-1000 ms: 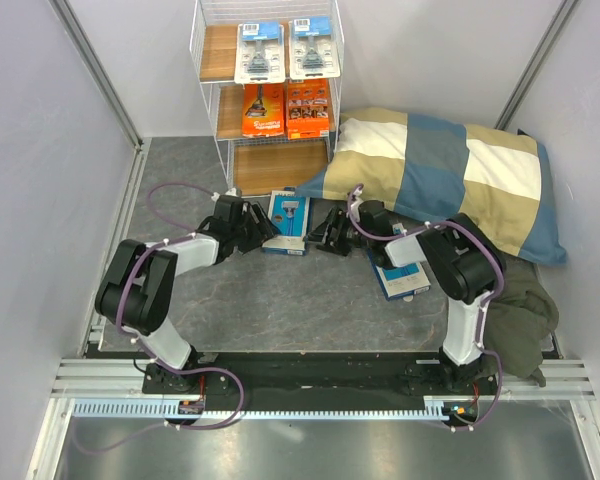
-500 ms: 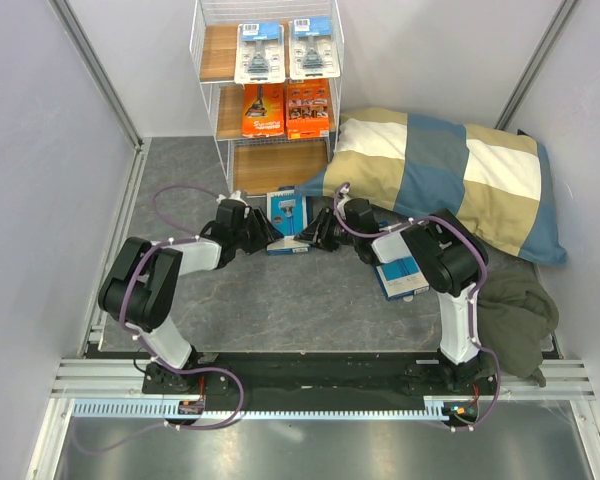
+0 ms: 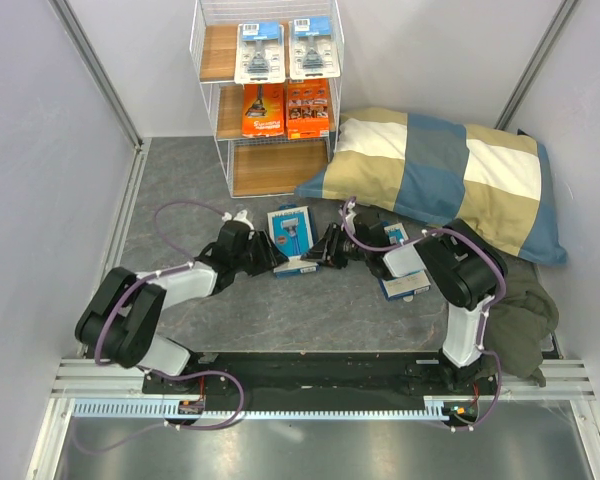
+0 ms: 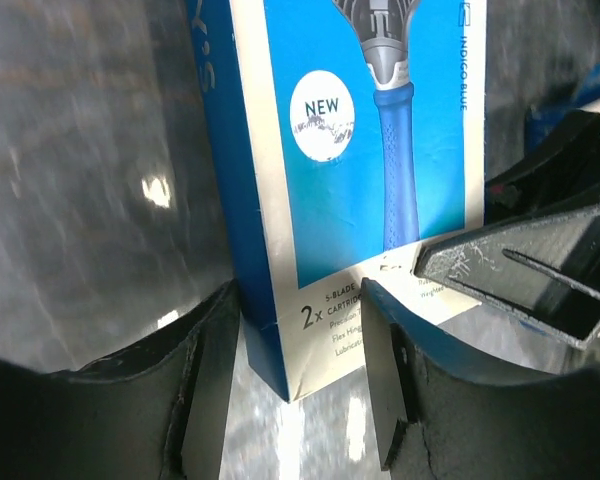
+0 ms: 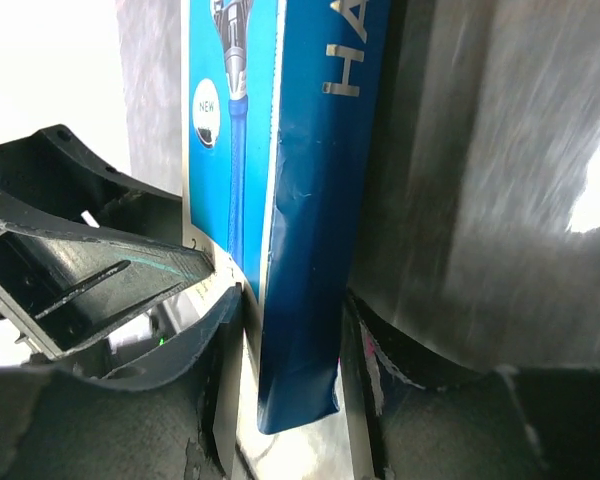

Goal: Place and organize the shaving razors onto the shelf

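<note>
Shelf (image 3: 275,168) top: two blister packs (image 3: 260,52).
Shelf middle: two orange packs (image 3: 263,110).
Left tool (image 3: 273,256): clamped on blue box (image 3: 291,236) before shelf.
Right tool (image 3: 316,252): clamped on same box.

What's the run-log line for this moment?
left gripper: shut on blue razor box | right gripper: same box | shelf: four packs | second blue box: on table

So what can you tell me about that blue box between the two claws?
The blue razor box is flat cardboard, blue with a white border, picturing a blue-handled razor and a round NEW badge; its spine shows a crease. It seems to lie about flat, face up, at the grey table, short of the shelf. The left claw pinches one corner, the right claw clamps the opposite edge.
</note>
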You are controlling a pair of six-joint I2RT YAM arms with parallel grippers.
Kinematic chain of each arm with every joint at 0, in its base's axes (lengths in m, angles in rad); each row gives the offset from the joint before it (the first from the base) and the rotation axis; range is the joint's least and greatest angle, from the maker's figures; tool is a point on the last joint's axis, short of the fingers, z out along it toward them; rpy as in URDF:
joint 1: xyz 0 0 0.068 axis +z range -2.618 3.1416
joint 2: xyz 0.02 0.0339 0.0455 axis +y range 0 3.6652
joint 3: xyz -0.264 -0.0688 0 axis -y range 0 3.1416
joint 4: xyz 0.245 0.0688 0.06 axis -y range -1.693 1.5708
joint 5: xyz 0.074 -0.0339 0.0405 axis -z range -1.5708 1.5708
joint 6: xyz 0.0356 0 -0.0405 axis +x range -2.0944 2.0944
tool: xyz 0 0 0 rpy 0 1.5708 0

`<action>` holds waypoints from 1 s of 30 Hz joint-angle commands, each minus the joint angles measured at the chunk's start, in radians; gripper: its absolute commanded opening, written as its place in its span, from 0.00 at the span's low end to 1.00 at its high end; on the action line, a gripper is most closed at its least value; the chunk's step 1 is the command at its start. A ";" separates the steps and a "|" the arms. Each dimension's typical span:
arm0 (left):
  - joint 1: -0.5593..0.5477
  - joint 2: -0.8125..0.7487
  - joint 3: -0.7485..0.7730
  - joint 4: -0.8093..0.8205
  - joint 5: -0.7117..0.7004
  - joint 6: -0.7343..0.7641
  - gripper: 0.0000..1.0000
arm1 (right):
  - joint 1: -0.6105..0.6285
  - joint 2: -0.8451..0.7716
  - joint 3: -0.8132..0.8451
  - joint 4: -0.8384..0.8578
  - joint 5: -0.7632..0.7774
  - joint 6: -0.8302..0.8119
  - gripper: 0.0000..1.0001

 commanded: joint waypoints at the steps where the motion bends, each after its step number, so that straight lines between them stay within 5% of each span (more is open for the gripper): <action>1: -0.040 -0.139 -0.054 0.109 0.083 -0.081 0.57 | 0.025 -0.077 -0.080 -0.002 -0.001 -0.017 0.22; 18: -0.040 -0.362 -0.167 0.025 -0.016 -0.135 0.73 | 0.012 -0.364 -0.231 0.016 0.146 0.056 0.11; 30: -0.040 -0.253 -0.290 0.420 0.109 -0.231 0.74 | -0.019 -0.499 -0.304 0.081 0.196 0.139 0.08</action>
